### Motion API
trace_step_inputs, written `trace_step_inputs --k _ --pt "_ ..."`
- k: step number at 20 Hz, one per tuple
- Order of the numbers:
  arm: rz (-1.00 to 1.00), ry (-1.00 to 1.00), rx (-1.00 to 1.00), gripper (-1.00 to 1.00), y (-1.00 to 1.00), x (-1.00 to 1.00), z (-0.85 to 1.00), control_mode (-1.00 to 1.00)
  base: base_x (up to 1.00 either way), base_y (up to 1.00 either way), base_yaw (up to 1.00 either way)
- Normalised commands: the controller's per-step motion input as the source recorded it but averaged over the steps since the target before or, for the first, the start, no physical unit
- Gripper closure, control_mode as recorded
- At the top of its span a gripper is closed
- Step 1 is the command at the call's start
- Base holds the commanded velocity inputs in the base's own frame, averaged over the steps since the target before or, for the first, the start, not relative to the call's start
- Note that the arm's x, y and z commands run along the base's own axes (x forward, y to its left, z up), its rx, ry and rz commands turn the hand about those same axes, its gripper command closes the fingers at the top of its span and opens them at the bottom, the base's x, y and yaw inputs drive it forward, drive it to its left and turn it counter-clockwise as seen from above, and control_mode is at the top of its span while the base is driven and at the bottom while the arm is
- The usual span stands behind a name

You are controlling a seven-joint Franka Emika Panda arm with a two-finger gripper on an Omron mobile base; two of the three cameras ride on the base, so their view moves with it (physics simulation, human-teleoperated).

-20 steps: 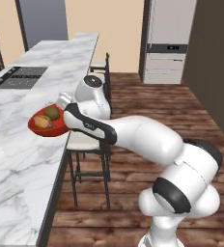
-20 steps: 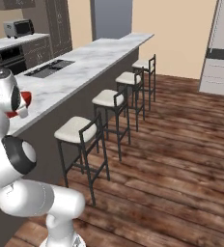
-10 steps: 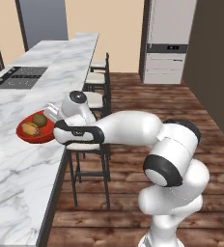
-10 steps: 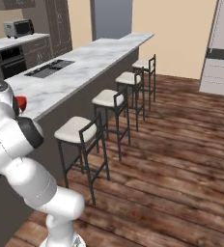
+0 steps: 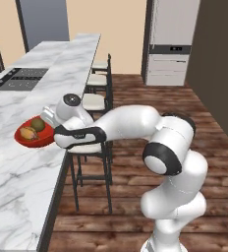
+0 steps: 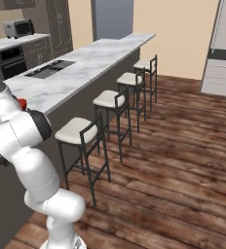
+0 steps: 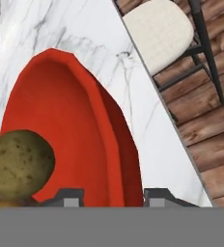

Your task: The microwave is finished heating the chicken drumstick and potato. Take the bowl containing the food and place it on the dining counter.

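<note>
Bowl with potato and chicken drumstick — resting on dining counter near its stool-side edge; gripper straddling the rim, grasp uncertain — only withdrawal left.

Arm stretched left, tool jaws slightly parted.

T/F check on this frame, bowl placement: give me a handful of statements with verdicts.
1. The bowl rests on the dining counter. True.
2. The bowl is blue. False: it is bright red.
3. The potato is in the bowl. True.
4. The drumstick lies on the counter beside the bowl. False: it sits in the bowl next to the potato.
5. The gripper straddles the bowl's rim, one tip on each side. True.
6. The stools are stacked on the counter. False: they stand on the wood floor along its edge.
</note>
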Motion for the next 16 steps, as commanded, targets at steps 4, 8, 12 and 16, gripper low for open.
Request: trace_step_inputs --k 4,8,12,16 --pt "0.0 0.0 0.0 -1.0 0.0 0.0 0.0 -1.0 0.0 0.0 0.0" --pt "-0.01 0.0 0.0 -1.0 0.0 0.0 -0.05 -1.0 0.0 0.0 0.0" --pt "-0.04 -0.02 0.04 -1.0 -0.1 -0.27 0.18 -1.0 0.0 0.0 0.0" --pt "-0.05 -0.03 0.06 -1.0 -0.64 -0.95 0.88 -1.0 0.0 0.0 0.0"
